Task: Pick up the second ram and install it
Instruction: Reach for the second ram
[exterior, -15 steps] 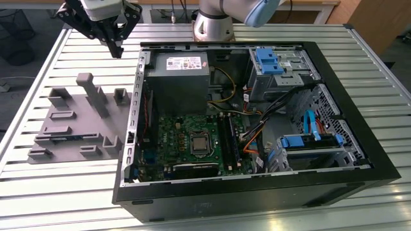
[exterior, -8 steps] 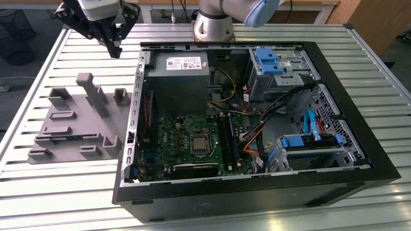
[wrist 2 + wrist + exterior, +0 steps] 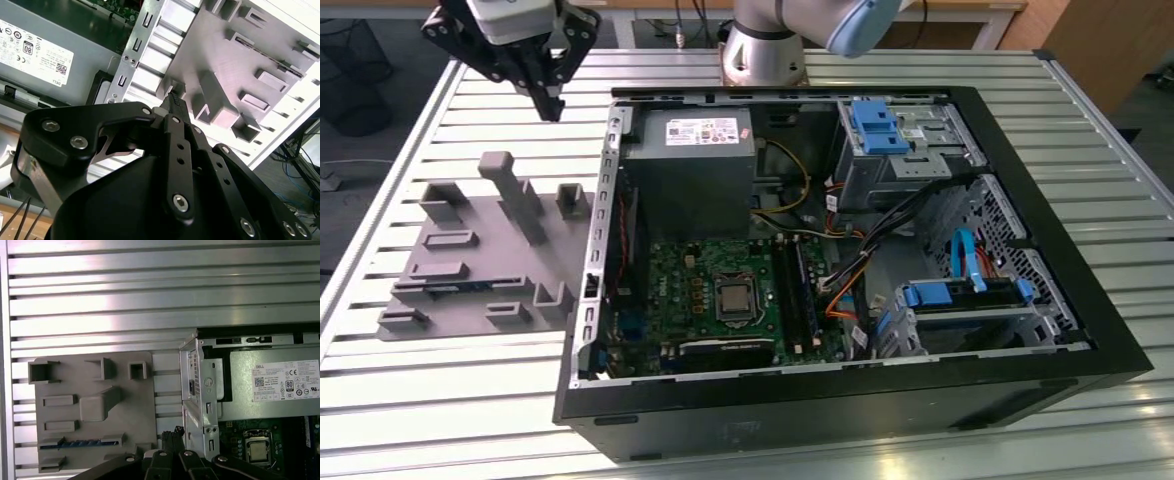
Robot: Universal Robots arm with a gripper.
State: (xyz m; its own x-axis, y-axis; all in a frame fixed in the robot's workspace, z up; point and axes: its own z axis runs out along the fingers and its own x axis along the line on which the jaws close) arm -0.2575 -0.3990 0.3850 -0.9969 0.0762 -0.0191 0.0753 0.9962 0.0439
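Pinching shut on nothing, my gripper (image 3: 552, 108) hangs above the table (image 3: 440, 400), just past the fixture (image 3: 494, 240). The ram (image 3: 80, 443) lies in a slot near the fixture's front edge, well apart from me, beside the open case (image 3: 854, 410).

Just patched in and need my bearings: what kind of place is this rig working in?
Likely a robotics lab assembly bench: a slotted aluminium table carries an open computer case, a grey fixture plate and the arm's base.
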